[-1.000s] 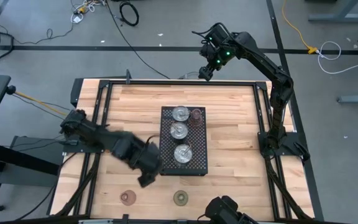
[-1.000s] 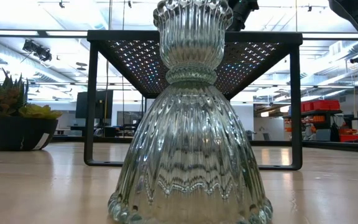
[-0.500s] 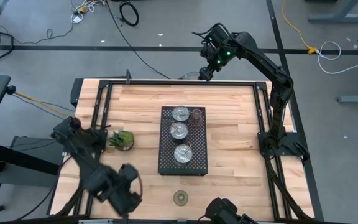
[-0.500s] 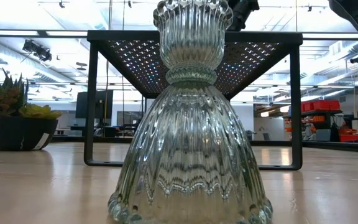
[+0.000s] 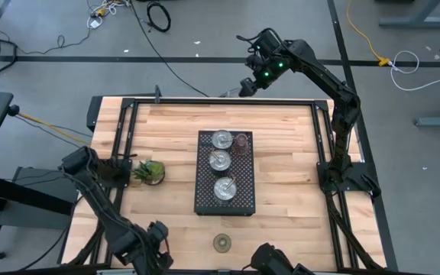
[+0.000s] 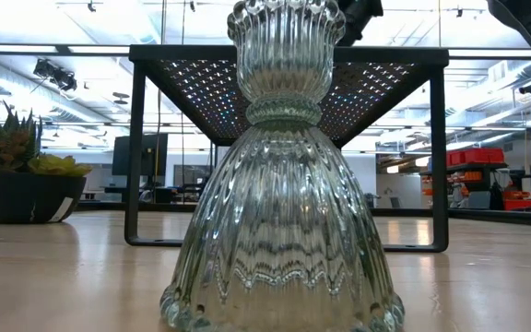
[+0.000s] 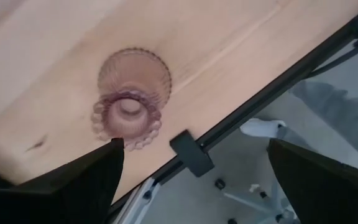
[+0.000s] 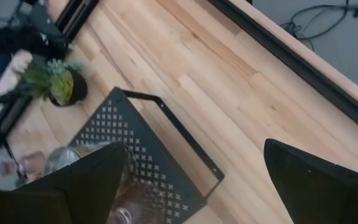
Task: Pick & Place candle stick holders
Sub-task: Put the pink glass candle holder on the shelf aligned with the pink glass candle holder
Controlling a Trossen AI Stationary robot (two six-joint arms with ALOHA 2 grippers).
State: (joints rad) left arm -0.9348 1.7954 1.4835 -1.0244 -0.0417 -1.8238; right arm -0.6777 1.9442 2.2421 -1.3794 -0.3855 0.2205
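My left gripper (image 5: 155,258) hangs open over the table's near left corner and points down. A pink ribbed holder (image 7: 129,115) stands on the wood just beyond its fingertips (image 7: 196,144); in the high view the arm hides it. An olive-green holder (image 5: 221,243) stands near the front edge and fills the low view (image 6: 282,175). Three shiny cups (image 5: 219,160) and a brownish-pink holder (image 5: 241,141) sit on the black perforated tray (image 5: 205,200). My right gripper (image 5: 248,84) hovers open, high above the table's far edge.
A small potted plant (image 5: 150,171) stands left of the tray. The tray is raised on legs (image 6: 135,152). A black frame rail with a clamp (image 7: 191,152) runs along the near edge beside the pink holder. Bare wood (image 5: 289,168) lies right of the tray.
My left gripper has swung from beside the tray's left side toward the table's near left corner, sinking and rolling about its own axis, and now covers the pink holder. The plant has come back into sight. My right gripper has rolled a little in place.
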